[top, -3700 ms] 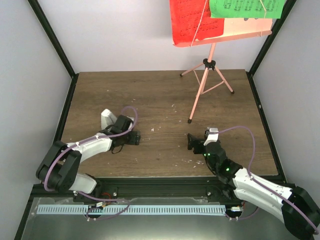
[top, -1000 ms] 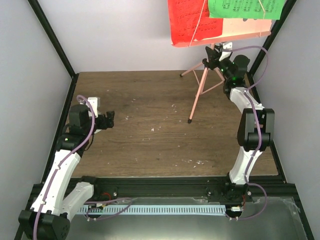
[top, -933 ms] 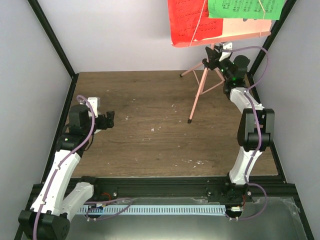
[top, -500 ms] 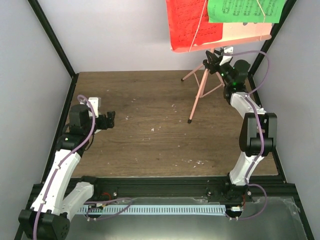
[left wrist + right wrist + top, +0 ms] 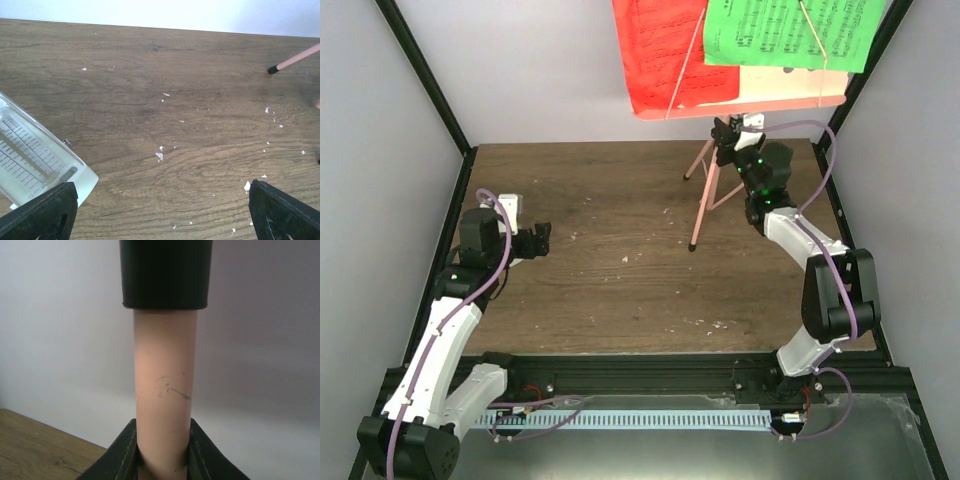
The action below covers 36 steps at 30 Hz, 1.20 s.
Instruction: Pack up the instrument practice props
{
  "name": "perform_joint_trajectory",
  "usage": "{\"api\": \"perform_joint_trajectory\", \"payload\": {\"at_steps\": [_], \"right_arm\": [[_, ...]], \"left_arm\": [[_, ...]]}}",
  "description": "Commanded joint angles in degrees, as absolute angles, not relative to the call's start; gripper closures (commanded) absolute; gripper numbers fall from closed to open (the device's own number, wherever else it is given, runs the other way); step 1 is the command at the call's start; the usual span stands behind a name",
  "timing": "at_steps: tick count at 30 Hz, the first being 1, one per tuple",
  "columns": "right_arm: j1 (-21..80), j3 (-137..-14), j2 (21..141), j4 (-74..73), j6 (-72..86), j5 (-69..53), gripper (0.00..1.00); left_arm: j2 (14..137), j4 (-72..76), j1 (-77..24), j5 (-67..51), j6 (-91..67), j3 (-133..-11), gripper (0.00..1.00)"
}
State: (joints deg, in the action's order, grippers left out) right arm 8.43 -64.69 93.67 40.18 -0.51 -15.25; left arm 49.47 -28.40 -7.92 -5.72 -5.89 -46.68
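The pink music stand (image 5: pixel 703 198) hangs tilted at the back right, with red (image 5: pixel 665 50) and green (image 5: pixel 790 30) pages on its desk. My right gripper (image 5: pixel 728 135) is shut on the stand's pole (image 5: pixel 165 380), just under a black collar (image 5: pixel 165 272); the right gripper (image 5: pixel 163 455) has a finger pressed to each side of the pole. My left gripper (image 5: pixel 538 240) stands open at the left over bare wood. In the left wrist view the white metronome (image 5: pixel 35 155) lies by the left finger of the open left gripper (image 5: pixel 160 200). One stand foot (image 5: pixel 272 70) shows at the far right.
Small white crumbs (image 5: pixel 159 155) are scattered over the brown wooden table (image 5: pixel 620 290). Grey walls and black frame posts (image 5: pixel 425 75) close in the back and sides. A black rail (image 5: pixel 640 375) runs along the near edge by the arm bases.
The right gripper has closed on the stand's pole and carried the stand left and toward the camera, so the desk looks larger. The left arm has stayed still over the last second.
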Motion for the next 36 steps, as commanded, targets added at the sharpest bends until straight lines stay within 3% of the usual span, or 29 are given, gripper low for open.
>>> {"api": "perform_joint_trajectory", "payload": {"at_steps": [1,20,36], "right_arm": [[14.61,-62.8,88.66,45.13,-0.29,-5.83,0.99],[30.41,-64.1,87.61,41.9,5.07,17.45,0.99],[43.75,-73.82,93.36,45.26,-3.56,30.04,0.99]], "left_arm": [[49.57,-27.12,-8.09,-6.57,-5.6,-46.15,0.06],[50.09,-26.98,-8.04,-7.21,-5.8,-45.97,0.06],[50.18,-26.9,-8.08,-7.55,-5.89,-45.94,0.06]]}}
